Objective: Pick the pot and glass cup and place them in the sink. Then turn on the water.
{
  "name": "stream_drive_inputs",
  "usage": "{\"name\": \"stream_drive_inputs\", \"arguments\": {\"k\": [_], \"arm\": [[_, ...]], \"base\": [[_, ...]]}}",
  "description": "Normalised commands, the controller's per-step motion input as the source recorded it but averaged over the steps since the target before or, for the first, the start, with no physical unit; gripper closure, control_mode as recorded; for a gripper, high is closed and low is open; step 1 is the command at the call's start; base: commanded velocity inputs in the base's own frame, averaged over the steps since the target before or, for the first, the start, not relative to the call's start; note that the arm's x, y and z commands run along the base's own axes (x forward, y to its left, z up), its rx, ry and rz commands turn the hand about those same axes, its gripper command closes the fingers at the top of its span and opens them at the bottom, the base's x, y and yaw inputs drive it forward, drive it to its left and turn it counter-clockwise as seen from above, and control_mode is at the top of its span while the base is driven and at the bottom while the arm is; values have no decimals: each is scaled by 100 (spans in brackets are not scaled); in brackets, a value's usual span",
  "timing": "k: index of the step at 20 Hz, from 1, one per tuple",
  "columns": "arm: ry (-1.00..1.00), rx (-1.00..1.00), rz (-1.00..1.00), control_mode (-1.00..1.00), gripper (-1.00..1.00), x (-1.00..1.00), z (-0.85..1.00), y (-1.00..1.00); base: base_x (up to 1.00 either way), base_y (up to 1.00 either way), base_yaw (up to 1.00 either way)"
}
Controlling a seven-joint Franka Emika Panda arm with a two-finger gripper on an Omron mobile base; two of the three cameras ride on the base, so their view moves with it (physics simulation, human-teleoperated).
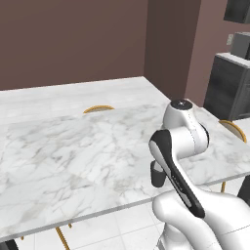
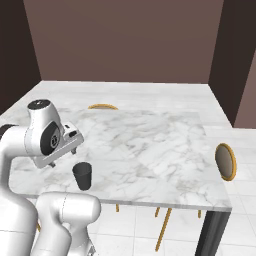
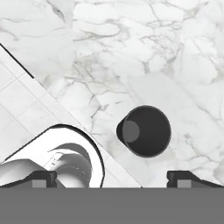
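**Open hand above the glass cup on the marble counter**

In the hand view, the glass cup point(image 3: 144, 131) stands upright at centre-right, seen from above, near the counter point(image 3: 144, 52) edge. The hand point(image 3: 113, 178) has its fingertips point(image 3: 43, 178) spread wide apart at the bottom, holding nothing. In the right base view, the cup point(image 2: 83, 175) stands at lower left, near the front edge of the counter point(image 2: 150, 145).

A white marble counter point(image 2: 150, 145) fills the middle of the room, with brown walls point(image 2: 125, 40) behind it. Round-backed chairs stand at its sides. The floor point(image 2: 135, 227) has pale tiles. Dark cabinets point(image 1: 227, 88) stand at the right.
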Motion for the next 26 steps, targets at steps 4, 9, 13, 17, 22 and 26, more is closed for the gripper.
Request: {"name": "stream_drive_inputs", "arguments": {"k": [4,9,13,17,22,26], "arm": [[1,1,-1,-100,-100,0,0,0],[0,0,-2,-100,-100,5,-3,0],[0,0,-2,-100,-100,12,-3,0],[0,0,-2,-100,-100,19,-10,0],[1,0,-2,-100,-100,6,-8,0],[0,0,-1,-100,-100,9,-12,0]], "base": [[0,0,0],[0,0,0],[0,0,0],[0,0,0],[0,0,0],[0,0,0]]}}
